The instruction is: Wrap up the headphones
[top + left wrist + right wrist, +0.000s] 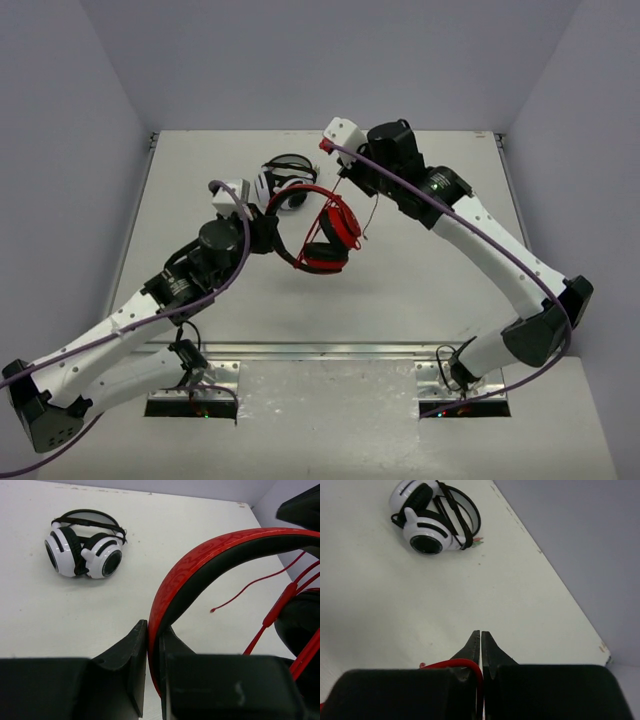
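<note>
The red headphones (335, 235) hang above the table's middle, with red cord turns wound across them. My left gripper (280, 240) is shut on their red-and-black headband (200, 555); in the left wrist view the band runs between the two jaws of the left gripper (153, 630). My right gripper (343, 172) is above and behind the headphones, shut on the thin red cord (467, 664), which curls into the closed jaws of the right gripper (481, 635). The cord (272, 615) also runs beside a black ear pad (300, 625), and a loose stretch dangles (370, 215).
White-and-black headphones (285, 178) lie on the table behind the red pair; they also show in the left wrist view (85, 545) and the right wrist view (432, 517). The table's far edge (545, 560) meets the grey wall.
</note>
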Available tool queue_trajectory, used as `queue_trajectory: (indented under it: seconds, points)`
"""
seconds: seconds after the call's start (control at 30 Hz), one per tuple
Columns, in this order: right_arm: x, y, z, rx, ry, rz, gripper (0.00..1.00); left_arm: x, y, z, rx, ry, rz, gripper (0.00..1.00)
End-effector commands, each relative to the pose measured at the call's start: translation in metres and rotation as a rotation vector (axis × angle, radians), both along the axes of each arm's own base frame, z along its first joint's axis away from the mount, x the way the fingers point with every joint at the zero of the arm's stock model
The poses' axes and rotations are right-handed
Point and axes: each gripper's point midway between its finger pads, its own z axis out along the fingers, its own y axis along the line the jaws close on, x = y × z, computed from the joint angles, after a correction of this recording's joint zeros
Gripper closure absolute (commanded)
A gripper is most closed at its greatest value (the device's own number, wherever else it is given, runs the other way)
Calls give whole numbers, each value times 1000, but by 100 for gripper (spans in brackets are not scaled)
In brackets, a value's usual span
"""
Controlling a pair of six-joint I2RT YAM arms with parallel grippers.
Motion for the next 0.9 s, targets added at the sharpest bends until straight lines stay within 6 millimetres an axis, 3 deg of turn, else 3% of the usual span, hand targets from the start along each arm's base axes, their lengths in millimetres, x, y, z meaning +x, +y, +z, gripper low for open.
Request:
queue_trajectory:
  seconds: [0.0,0.03,0.07,0.1,0.17,0.2,0.27,0.3,0.33,0.4,0.43,0.57,0.7,0.87]
  points:
    - [-13,7,27,232,-17,12,99,-17,-18,53,-90,-61,-131,100]
    - [-20,17,32,308,-4,52,99,-19,-18,67,-109,-77,-139,100]
    - [-26,20,20,326,24,62,99,-19,-19,72,-120,-74,-142,100]
    - [-33,23,33,379,1,95,99,-21,-20,80,-133,-85,-151,100]
    - [-46,32,21,437,53,139,99,-25,-20,104,-178,-116,-164,100]
    - [-51,34,32,495,39,152,99,-27,-20,113,-195,-129,-172,100]
    - [-62,38,23,531,65,192,99,-31,-20,135,-236,-149,-185,100]
    - [-67,40,36,590,43,211,99,-31,-19,141,-246,-155,-182,100]
    - [-76,45,26,620,85,241,99,-30,-19,147,-261,-154,-172,100]
    - [-85,51,38,691,69,294,99,-34,-16,164,-292,-174,-174,100]
    - [-95,54,34,727,106,322,99,-35,-18,169,-311,-173,-182,100]
    - [-103,60,42,823,101,365,99,-39,-8,194,-403,-202,-147,100]
    - [-109,67,21,881,178,374,99,-46,3,222,-516,-241,-125,100]
    - [-117,81,-3,887,254,389,99,-45,17,238,-588,-267,-61,100]
